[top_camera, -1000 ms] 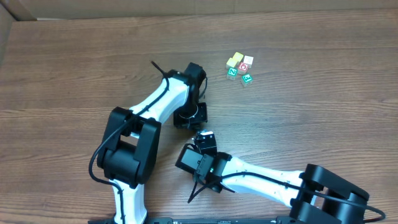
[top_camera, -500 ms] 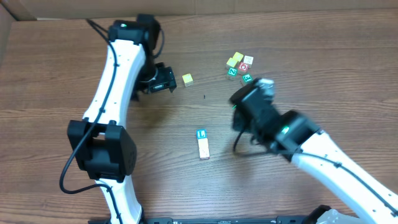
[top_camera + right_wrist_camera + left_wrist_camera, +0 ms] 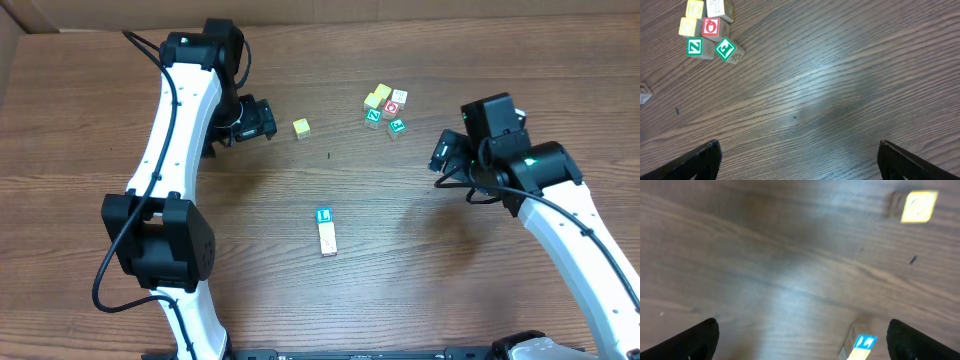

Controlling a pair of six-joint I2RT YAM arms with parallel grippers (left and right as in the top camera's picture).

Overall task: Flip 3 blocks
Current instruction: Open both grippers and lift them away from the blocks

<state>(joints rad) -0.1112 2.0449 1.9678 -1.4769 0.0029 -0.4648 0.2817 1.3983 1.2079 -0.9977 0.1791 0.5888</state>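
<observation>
Worktop (image 3: 480,60): wood grain, uncluttered, but I can't read every cube.
Blocks (image 3: 326,231): centre frame, blue-framed face touching a cream one in a column; third unclear.
Left gripper (image 3: 262,120): upper left, jaws spread, empty.
Right gripper (image 3: 445,155): right side, jaws spread, empty, clear of blocks.

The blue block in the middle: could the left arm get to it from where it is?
Probably yes. The blue block lies against a cream one on bare table, and the left gripper is open with nothing between.

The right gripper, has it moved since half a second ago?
Yes. In the overhead view the right gripper has swung right, from beside the tight group of cubes out past it toward the table's right side.
</observation>
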